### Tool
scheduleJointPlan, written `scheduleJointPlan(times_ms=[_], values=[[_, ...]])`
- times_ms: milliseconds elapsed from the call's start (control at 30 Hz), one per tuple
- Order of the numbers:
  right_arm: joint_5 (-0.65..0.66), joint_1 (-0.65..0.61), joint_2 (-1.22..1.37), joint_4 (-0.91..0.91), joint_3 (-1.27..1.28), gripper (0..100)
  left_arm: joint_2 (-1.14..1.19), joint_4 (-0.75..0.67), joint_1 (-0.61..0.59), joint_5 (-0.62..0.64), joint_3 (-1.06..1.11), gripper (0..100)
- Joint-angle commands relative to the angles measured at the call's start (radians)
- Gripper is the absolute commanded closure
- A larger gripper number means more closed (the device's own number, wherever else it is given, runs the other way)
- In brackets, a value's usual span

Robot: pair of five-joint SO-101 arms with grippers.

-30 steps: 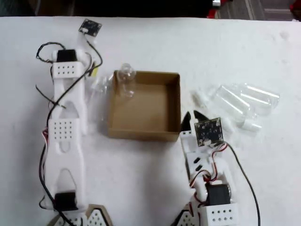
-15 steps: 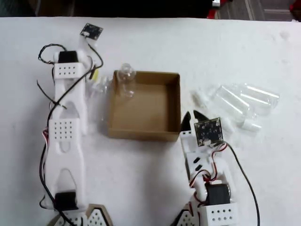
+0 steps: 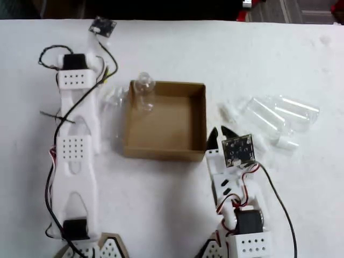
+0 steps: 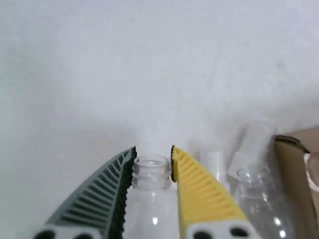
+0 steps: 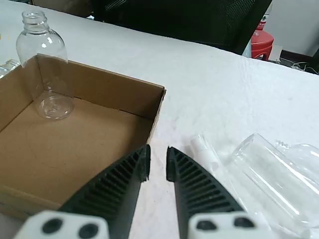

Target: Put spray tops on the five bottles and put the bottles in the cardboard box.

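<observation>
- L gripper (image 4: 152,162) is clamping the neck of a clear bottle (image 4: 151,199): grey finger on one side, yellow finger on the other, both touching the threaded neck. The bottle has no top and its mouth is open.
- In the L wrist view, a second clear bottle (image 4: 259,199) is lying just beside the gripped one, w/ a white spray top (image 4: 213,160) between the two. A cardboard edge is showing right past them.
- Cardboard box (image 3: 200,121) is sitting mid-table, between the 2 arms, open side up.
- One uncapped bottle (image 3: 144,90) is standing upright inside the box, in the far corner on the L arm's side. The R wrist view is showing it too (image 5: 42,47), against the box wall.
- R gripper (image 3: 219,135) is hovering just off the box's near corner on the R arm's side, jaws parted a little, nothing between them. Same in the R wrist view (image 5: 157,160).
- A cluster of clear bottles (image 3: 277,115) is lying on its side on the table (image 3: 161,204), to the R of the box and apart from it.
- White spray tops (image 3: 230,112) are lying loose next to that cluster, one w/ its tube near the R gripper (image 5: 202,149).
</observation>
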Motion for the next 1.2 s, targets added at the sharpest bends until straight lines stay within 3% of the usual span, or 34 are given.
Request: scheduleJointPlan(times_ms=[0,300,433,800,1167], values=[[0.012,0.008,-0.004,-0.005,0.009,95.6,-0.199,0.135,0.019,0.009,-0.058,98],[0.012,0.008,-0.002,-0.005,0.009,95.6,-0.535,0.184,0.019,0.018,-0.041,98],[0.012,0.008,-0.002,-0.005,0.009,95.6,-0.719,0.184,0.015,0.124,0.098,98],[0.012,0.008,-0.002,-0.004,0.009,95.6,-1.486,0.157,0.157,0.164,1.020,98],[0.012,0.008,0.001,-0.004,0.009,95.6,-2.118,-0.328,0.202,0.172,1.832,98]])
